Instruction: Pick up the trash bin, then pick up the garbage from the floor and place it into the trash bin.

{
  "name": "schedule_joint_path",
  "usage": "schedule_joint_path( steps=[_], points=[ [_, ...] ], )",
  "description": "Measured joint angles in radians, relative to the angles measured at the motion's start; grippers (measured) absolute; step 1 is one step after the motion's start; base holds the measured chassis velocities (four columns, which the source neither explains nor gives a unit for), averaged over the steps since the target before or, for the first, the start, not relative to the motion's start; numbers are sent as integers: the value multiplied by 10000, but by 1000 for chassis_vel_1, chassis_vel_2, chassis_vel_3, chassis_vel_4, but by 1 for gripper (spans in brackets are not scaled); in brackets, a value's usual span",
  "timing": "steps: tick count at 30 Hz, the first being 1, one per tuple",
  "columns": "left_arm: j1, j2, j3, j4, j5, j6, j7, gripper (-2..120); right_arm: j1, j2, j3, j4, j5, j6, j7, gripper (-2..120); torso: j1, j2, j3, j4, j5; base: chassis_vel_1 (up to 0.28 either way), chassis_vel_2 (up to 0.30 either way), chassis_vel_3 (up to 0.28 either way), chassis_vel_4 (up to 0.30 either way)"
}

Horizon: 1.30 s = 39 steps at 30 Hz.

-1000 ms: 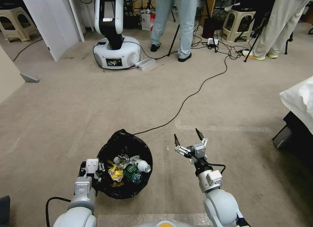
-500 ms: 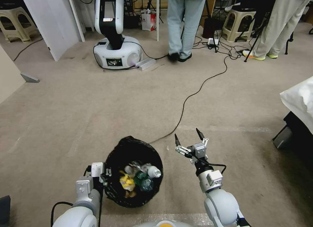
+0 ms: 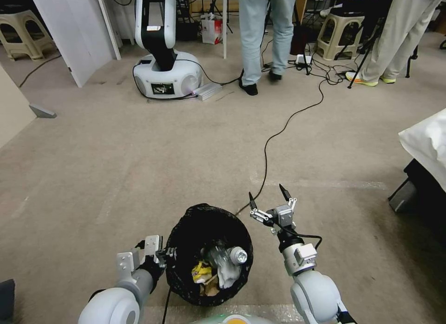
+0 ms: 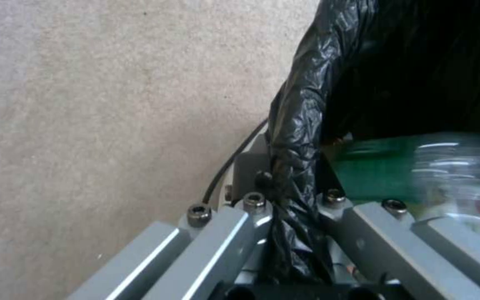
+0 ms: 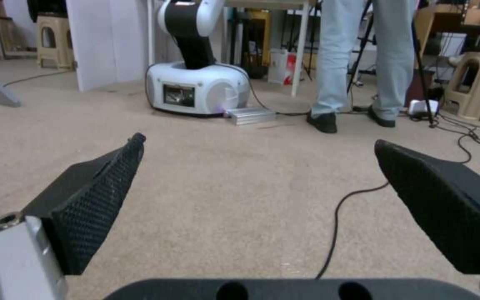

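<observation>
Bin [image 3: 210, 254] rim clamped by left gripper [image 3: 163, 255]; keep it level so garbage [image 3: 218, 268] stays in. Right gripper [image 3: 268, 196] spread, empty.

White-and-grey arms, black-tipped pincers

Rounded white arm shells carry grey wrist blocks and thin black cables; the right pincer [image 3: 267, 196] has silver linkages and pointed black textured pads [image 5: 93, 196] — the left pincer [image 4: 296, 233] shows grey bars with hex-socket screws.

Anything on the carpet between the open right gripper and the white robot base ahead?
Bare carpet crossed by a black cable, seen in the head view, from right gripper to the cable tangle ahead.
</observation>
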Motion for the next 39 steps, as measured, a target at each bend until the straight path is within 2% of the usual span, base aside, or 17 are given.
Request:
schedule_joint_path(
  steps=[9, 19, 22, 23, 26, 27, 30, 31, 38, 39],
  points=[
    [-334, -92, 267, 517, 153, -138, -29, 0, -64, 15, 70, 12, -5, 52, -32, 100, -1, 2, -2, 1, 4, 0, 0, 0, 0],
    [-463, -132, 325, 663, 292, -352, 35, 1, -174, -12, 194, 11, -5, 169, -138, 100, -1, 2, -2, -1, -4, 0, 0, 0, 0],
    [-559, -135, 315, 672, 259, -453, 62, 13, -186, 5, 191, 11, -24, 182, -157, 100, 0, 1, 0, -5, -19, 0, 0, 0, 0],
    [-559, -135, 315, 672, 259, -453, 62, 13, -186, 5, 191, 11, -24, 182, -157, 100, 0, 1, 0, -5, -19, 0, 0, 0, 0],
    [-666, -127, 272, 701, 144, -534, 88, 30, -248, 29, 156, 23, -102, 212, -186, 100, 1, -1, 1, -6, -15, 0, 0, 0, 0],
    [-666, -127, 272, 701, 144, -534, 88, 30, -248, 29, 156, 23, -102, 212, -186, 100, 1, -1, 1, -6, -15, 0, 0, 0, 0],
    [-717, -137, 234, 715, 70, -590, 107, 43, -312, 38, 146, 39, -160, 248, -204, 100, 1, -1, 1, -4, -14, 0, 0, 0, 0],
    [-717, -137, 234, 715, 70, -590, 107, 43, -312, 38, 146, 39, -160, 248, -204, 100, 1, -1, 1, -4, -14, 0, 0, 0, 0],
    [-800, -124, 71, 629, -230, -588, 105, 74, -406, 45, 156, 104, -249, 283, -227, 100, 1, -1, 2, -4, -13, 0, 0, 0, 0],
    [-800, -124, 71, 629, -230, -588, 105, 74, -406, 45, 156, 104, -249, 283, -227, 100, 1, -1, 2, -4, -13, 0, 0, 0, 0]
  ],
)
